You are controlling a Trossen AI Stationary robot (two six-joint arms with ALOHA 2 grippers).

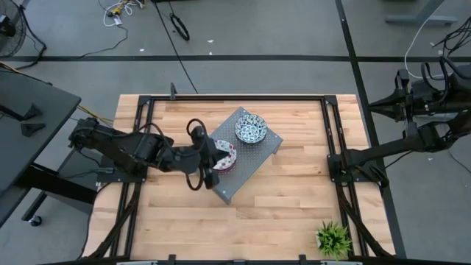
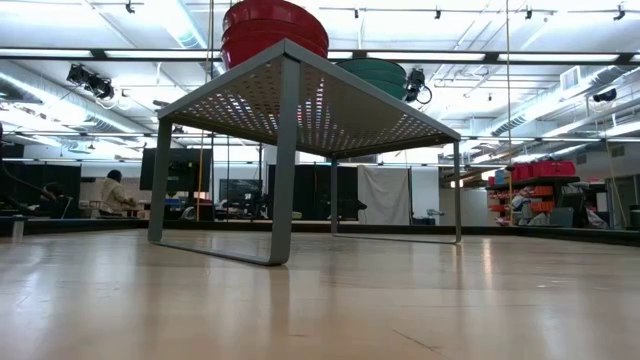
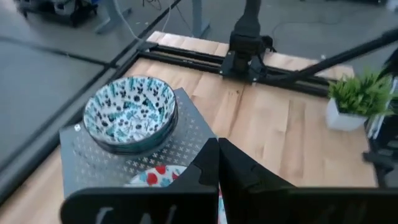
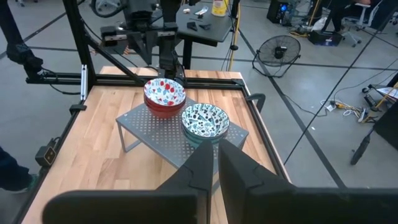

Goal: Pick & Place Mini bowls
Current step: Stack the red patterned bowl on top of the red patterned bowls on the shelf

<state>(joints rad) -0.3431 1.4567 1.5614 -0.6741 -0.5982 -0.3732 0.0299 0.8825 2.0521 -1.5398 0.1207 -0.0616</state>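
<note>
Atop the grey rack (image 1: 254, 158), the left pincer (image 1: 218, 157) hangs pressed together over the red bowls (image 1: 225, 154); ceramic, likely hard, slick, chippable, best pinched at the rim.

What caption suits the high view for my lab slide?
Left gripper over red-patterned bowls beside teal-patterned bowls on a perforated metal stand.

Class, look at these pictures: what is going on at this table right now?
Two stacks of mini bowls sit on a grey perforated stand: a red-patterned stack and a teal-patterned stack. The left gripper, fingers shut, is at the red stack. The right arm waits at the table's edge. A potted plant stands in a corner.
</note>
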